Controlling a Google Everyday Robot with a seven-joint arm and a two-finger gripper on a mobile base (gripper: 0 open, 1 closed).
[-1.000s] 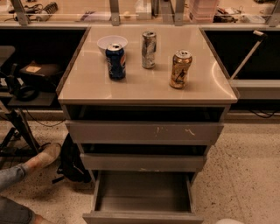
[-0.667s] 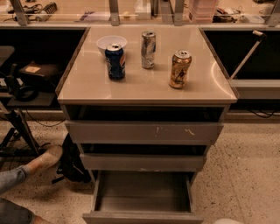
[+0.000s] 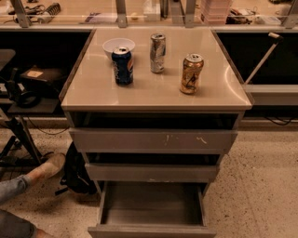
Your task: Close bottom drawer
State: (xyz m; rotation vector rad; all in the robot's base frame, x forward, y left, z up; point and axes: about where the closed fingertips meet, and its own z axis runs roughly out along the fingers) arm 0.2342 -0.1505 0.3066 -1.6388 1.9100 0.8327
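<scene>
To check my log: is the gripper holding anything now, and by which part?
It cannot be told: the gripper is out of the picture. The bottom drawer stands open, and nothing touches its visible part.

With the gripper out of view, a glossy beige-topped cabinet (image 3: 153, 90) stands on a speckled terrazzo floor (image 3: 260, 186) under warm light, dark bays (image 3: 42, 51) on either side, metal posts (image 3: 121, 11) behind, and a black bag (image 3: 77, 169) near a person's shoe (image 3: 46, 167).
</scene>
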